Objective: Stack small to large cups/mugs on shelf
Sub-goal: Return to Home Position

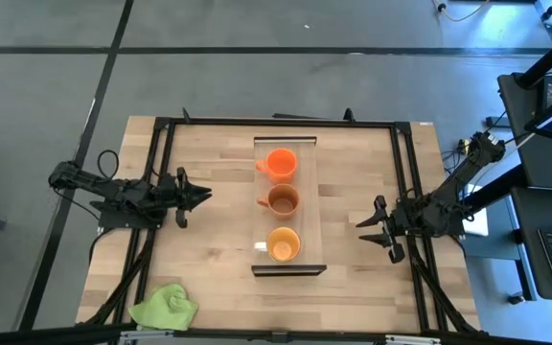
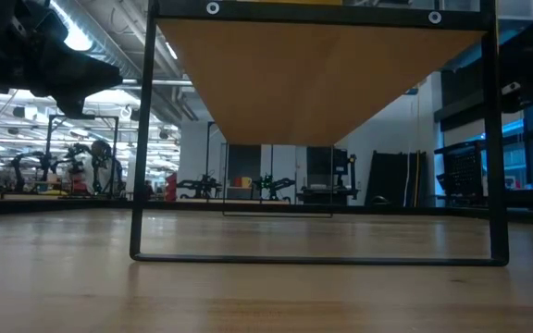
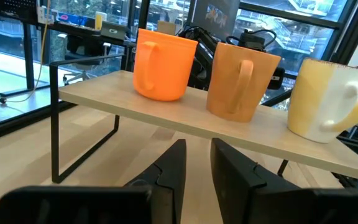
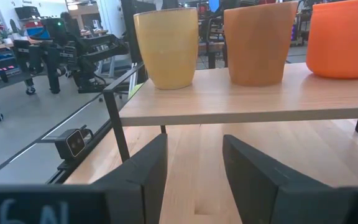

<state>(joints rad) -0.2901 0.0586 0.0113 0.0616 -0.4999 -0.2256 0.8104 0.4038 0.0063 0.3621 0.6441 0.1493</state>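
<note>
Three mugs stand upright in a row on the light wood shelf point(image 1: 307, 222), a raised board on a black wire frame. The bright orange mug point(image 1: 280, 165) is farthest, the rust-brown mug point(image 1: 282, 201) is in the middle, and the amber-yellow cup point(image 1: 283, 245) is nearest. My left gripper point(image 1: 205, 195) hovers left of the shelf, pointing at it with fingers slightly apart point(image 3: 197, 155). My right gripper point(image 1: 364, 228) hovers right of the shelf, open point(image 4: 194, 152), facing the yellow cup point(image 4: 166, 46). Neither holds anything.
A lime-green cloth point(image 1: 166, 307) lies crumpled at the table's near left corner. The black shelf frame point(image 2: 317, 260) leaves an open gap under the board. A black rail frame point(image 1: 276, 122) borders the tabletop. Bare wood lies between each gripper and the shelf.
</note>
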